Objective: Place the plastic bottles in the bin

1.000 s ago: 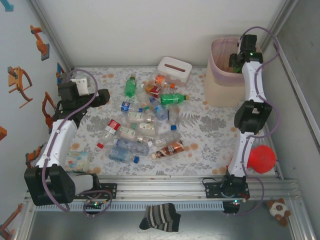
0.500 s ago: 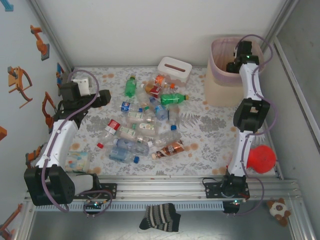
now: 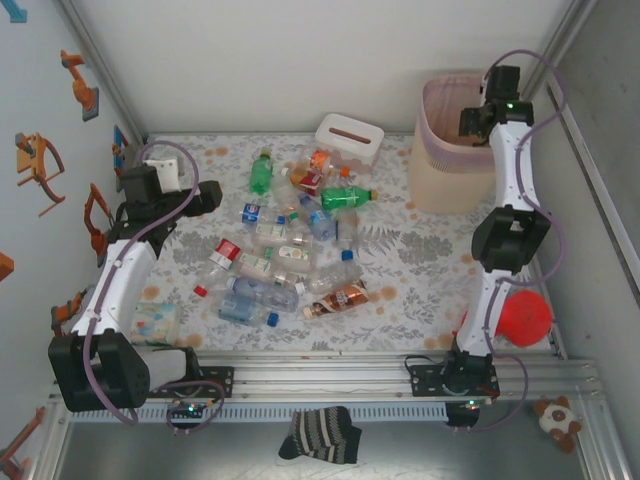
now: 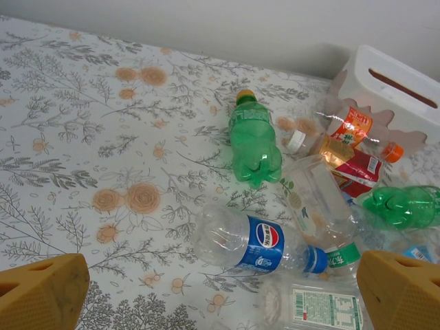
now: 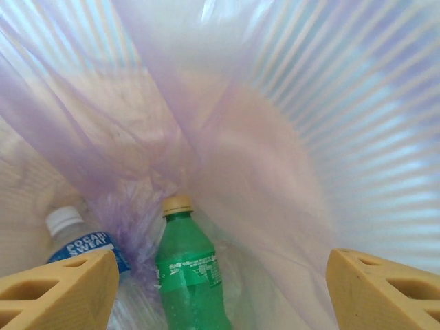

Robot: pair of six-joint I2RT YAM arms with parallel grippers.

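A green bottle [image 5: 189,275], yellow cap [image 5: 177,204], in a seemingly lilac-pink liner [image 5: 275,137]; floral tablecloth [image 4: 103,137]

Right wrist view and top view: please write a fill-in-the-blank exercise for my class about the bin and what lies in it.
Inside the bin, the green bottle has a ___ cap. The blue-labelled bottle beside it has a ___ cap. The right gripper, above them, has its jaws ___.
Missing words: yellow; white; open.

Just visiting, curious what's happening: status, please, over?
Left gripper open, empty, beside loose plastic bottles on the table. Right gripper open, empty, over tall beige plastic bin. Green plastic bottle inside. Nothing blocking.
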